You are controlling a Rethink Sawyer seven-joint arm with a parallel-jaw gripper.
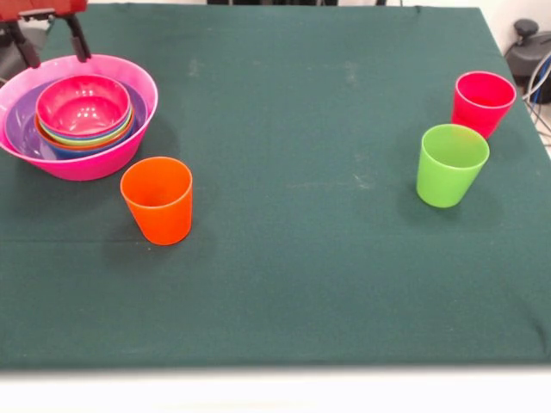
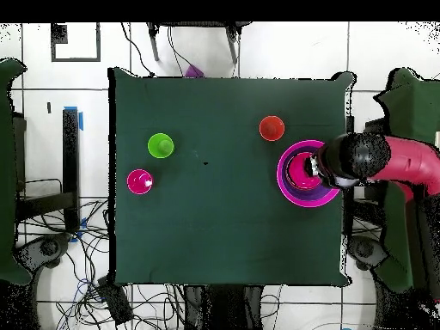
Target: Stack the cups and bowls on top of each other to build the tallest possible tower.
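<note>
Nesting of the glossy plastic bowls (image 1: 83,107) inside the huge pink bowl (image 1: 103,162) at the front view's upper left is judged complete; the hand (image 1: 53,39) hangs spread and empty above its rim. The orange plastic tumbler (image 1: 157,200) just beside would be gripped next, the lime green tumbler (image 1: 450,163) and red-pink tumbler (image 1: 482,101) standing well apart at the dark green bench's (image 1: 284,284) right.

A: So how are the cams set up?
B: Front one sits across the table (image 1: 284,284), fairly close, angled down toward the robot's side. Overhead looks straight down from high up, floor showing all around.
A: Overlap?
B: Both catch the whole green tabletop, turned half round.
</note>
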